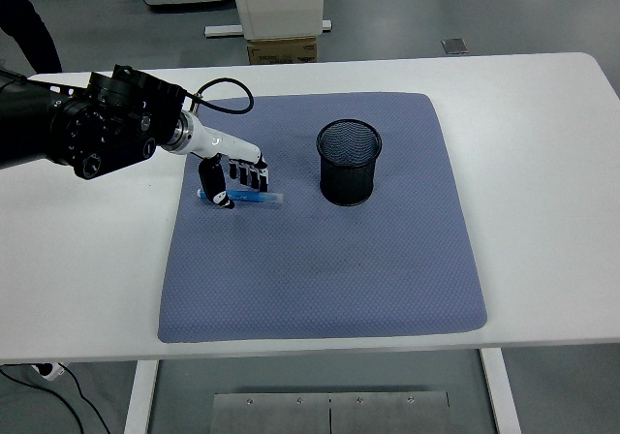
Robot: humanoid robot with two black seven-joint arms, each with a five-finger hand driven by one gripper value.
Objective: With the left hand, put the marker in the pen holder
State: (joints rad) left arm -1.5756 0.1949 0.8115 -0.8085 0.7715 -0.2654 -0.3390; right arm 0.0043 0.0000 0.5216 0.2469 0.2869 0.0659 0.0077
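Note:
A blue marker (254, 199) lies flat on the blue-grey mat (320, 260), left of the black mesh pen holder (349, 162). My left hand (235, 184) reaches in from the left and sits right over the marker's left half. Its fingers (254, 173) are curled down behind the marker and the thumb (219, 196) is in front of it, closing on it. The marker still rests on the mat. The pen holder stands upright about a hand's width to the right of the marker's tip and looks empty. The right arm does not show.
The mat covers the middle of the white table (542, 163). A black cable (225, 85) loops off my left forearm over the mat's far left corner. A person's dark leg (27, 17) stands beyond the table's far left; a cardboard box (283, 49) sits behind the far edge.

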